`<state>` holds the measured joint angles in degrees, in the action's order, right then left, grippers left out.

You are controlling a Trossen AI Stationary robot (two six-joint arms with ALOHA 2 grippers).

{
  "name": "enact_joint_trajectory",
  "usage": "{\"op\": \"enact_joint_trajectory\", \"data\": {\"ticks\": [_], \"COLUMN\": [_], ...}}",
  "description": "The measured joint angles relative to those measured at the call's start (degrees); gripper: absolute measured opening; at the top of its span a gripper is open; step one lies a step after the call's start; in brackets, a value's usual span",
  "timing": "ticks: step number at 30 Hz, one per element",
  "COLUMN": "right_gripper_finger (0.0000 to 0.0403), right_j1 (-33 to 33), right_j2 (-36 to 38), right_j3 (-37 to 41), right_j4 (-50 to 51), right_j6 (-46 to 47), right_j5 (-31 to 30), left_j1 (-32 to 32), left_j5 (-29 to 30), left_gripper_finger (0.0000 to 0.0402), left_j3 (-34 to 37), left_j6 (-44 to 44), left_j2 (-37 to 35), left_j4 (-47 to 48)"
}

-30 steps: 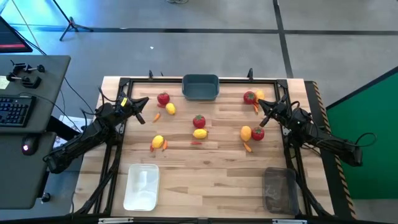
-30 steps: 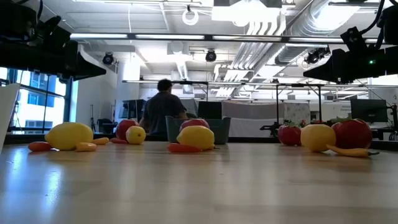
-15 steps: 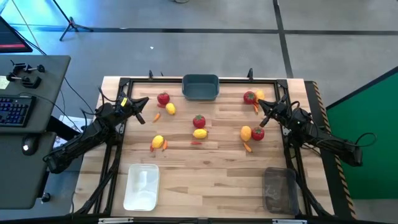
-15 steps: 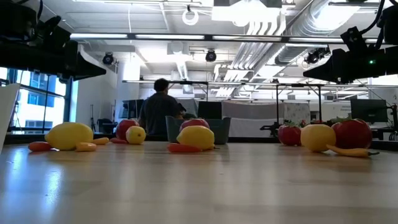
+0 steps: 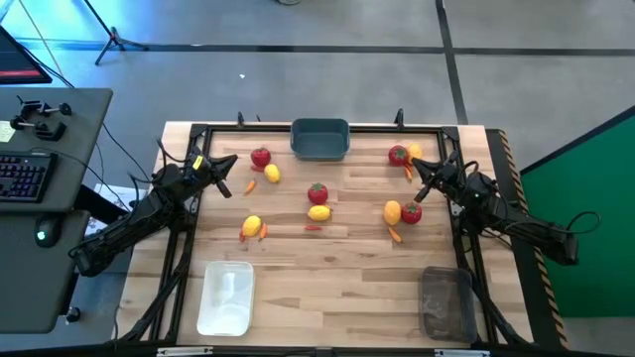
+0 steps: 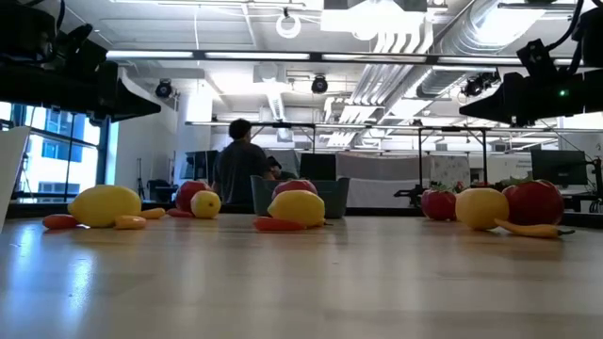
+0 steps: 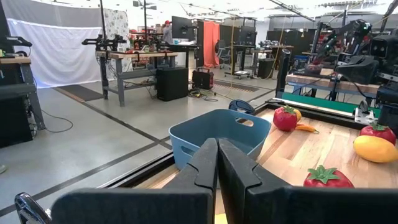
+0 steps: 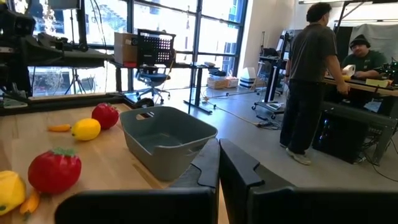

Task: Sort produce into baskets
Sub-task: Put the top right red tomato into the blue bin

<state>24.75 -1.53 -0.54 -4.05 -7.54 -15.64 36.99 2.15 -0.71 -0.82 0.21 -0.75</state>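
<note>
Toy produce lies scattered over the far half of the wooden table: round red pieces with green tops [image 5: 317,193], yellow ovals [image 5: 319,212] and thin orange pieces [image 5: 250,185]. A dark blue-grey basket [image 5: 319,140] stands at the middle of the far edge. A white basket [image 5: 226,297] stands near left and a smoky translucent basket [image 5: 446,302] near right. My left gripper [image 5: 232,161] is shut and hovers level at far left, next to a red piece [image 5: 260,157]. My right gripper [image 5: 416,166] is shut at far right, above the produce there [image 5: 398,155]. Neither touches anything.
A black metal frame [image 5: 198,131] runs round the table's edges. A desk with a keyboard [image 5: 22,177] stands left of the table, and a green panel [image 5: 585,178] stands to its right. A person [image 8: 308,74] stands in the room beyond the far edge.
Both arms and all the produce have kept still. The person in the room beyond the table has shifted a little to the side.
</note>
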Motion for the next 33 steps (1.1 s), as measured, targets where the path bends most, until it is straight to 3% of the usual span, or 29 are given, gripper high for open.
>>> {"op": "enact_joint_trajectory", "data": {"ticks": [14,20,24,33], "right_gripper_finger": [0.0000,0.0013,0.0059,0.0207], "right_j1": [0.0,0.0,0.0,0.6], "right_j2": [-0.1,-6.2,-14.6,-38.1], "right_j3": [0.0,-0.9,-4.9,-20.7], "right_j4": [-8.8,-7.3,-4.0,15.8], "right_j6": [12.3,13.3,14.1,18.7], "right_j5": [3.0,1.9,-0.9,-11.2], "left_j1": [0.0,0.0,0.0,0.0], "left_j5": [0.0,0.0,0.0,0.0], "left_gripper_finger": [0.0000,0.0000,0.0000,0.0000], "left_j3": [0.0,0.0,0.0,0.0], "left_j6": [0.0,-0.4,-1.5,-1.5], "left_j2": [0.0,0.0,0.0,0.0], "left_j4": [0.0,0.0,0.0,0.0]}}
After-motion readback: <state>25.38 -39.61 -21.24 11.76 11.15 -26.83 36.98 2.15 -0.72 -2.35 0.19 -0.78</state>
